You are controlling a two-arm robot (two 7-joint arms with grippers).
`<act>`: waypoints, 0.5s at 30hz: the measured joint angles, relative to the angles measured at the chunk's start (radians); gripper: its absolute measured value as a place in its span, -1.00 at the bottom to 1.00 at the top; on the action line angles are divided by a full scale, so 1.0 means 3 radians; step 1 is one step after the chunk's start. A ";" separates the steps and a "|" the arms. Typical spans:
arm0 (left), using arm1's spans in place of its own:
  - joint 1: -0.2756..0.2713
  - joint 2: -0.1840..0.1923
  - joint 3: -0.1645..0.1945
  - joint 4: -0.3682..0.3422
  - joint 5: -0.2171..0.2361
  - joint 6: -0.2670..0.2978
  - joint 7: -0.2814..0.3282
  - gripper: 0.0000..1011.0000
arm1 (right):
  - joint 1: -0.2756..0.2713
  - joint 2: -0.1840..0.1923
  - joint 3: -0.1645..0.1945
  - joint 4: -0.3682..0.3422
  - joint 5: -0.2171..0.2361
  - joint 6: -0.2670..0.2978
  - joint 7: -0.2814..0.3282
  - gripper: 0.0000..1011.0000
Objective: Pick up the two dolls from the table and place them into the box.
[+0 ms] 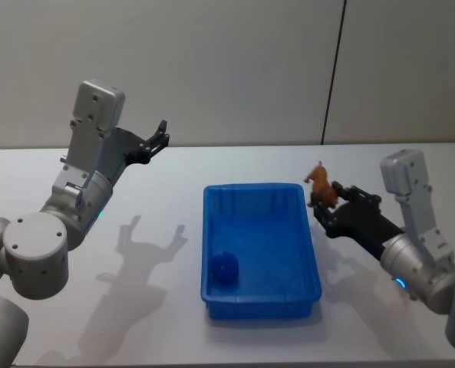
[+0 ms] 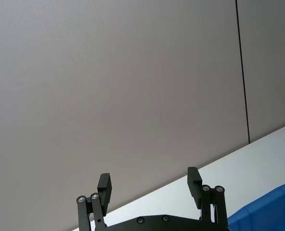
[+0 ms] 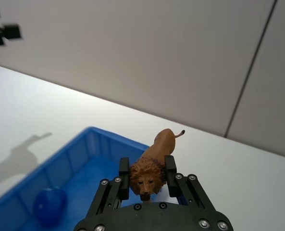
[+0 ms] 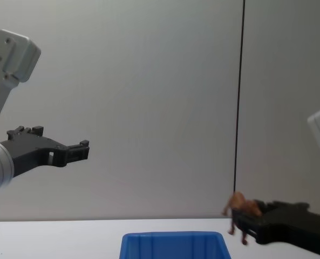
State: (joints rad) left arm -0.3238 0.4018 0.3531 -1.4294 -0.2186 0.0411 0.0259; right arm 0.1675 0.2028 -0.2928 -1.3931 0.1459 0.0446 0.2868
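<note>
Right hand [image 3: 147, 167] clamping doll [image 3: 160, 144], brown maned lion

Box [image 1: 206, 230]: bright blue throughout, no pattern.
Round doll [image 1: 225, 267] in box: darker blue, close to box floor tone.
Lion doll [image 3: 159, 147]: orange-brown body, darker brown mane.
Table [image 1: 235, 162]: plain white, grey shadows.
Left gripper [image 2: 149, 182], right gripper [image 3: 147, 163]: matt black, silver screw heads.
Arm housings [image 1: 97, 115]: silver-grey, cyan indicator lights.
Wall [image 1: 250, 69]: grey, one dark vertical seam.
</note>
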 joint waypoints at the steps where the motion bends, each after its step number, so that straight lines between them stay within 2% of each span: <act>1: 0.0000 0.0000 0.0000 0.0000 0.0000 0.0000 0.0000 0.98 | 0.0001 -0.0003 -0.0003 -0.0012 0.0013 -0.0013 0.0030 -0.18; 6: 0.0000 0.0000 0.0000 0.0000 0.0000 0.0000 0.0000 0.98 | 0.0022 -0.0034 -0.0039 -0.0067 0.0076 -0.0081 0.0212 -0.16; 8: 0.0000 0.0000 0.0000 0.0000 0.0000 0.0000 0.0000 0.98 | 0.0038 -0.0057 -0.0062 -0.0072 0.0093 -0.0107 0.0290 0.02; 10: 0.0000 0.0000 0.0000 0.0000 0.0000 0.0000 0.0000 0.98 | 0.0050 -0.0072 -0.0077 -0.0072 0.0101 -0.0125 0.0346 0.06; 13: 0.0000 0.0000 0.0000 0.0000 0.0000 0.0000 0.0000 0.98 | 0.0075 -0.0100 -0.0104 -0.0053 0.0107 -0.0150 0.0430 0.29; 15: 0.0000 0.0000 0.0000 0.0000 0.0000 0.0000 0.0000 0.98 | 0.0084 -0.0111 -0.0114 -0.0043 0.0107 -0.0159 0.0459 0.36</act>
State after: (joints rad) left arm -0.3239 0.4018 0.3531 -1.4294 -0.2186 0.0411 0.0259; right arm 0.1928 0.1695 -0.3270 -1.4059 0.1781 -0.0032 0.4246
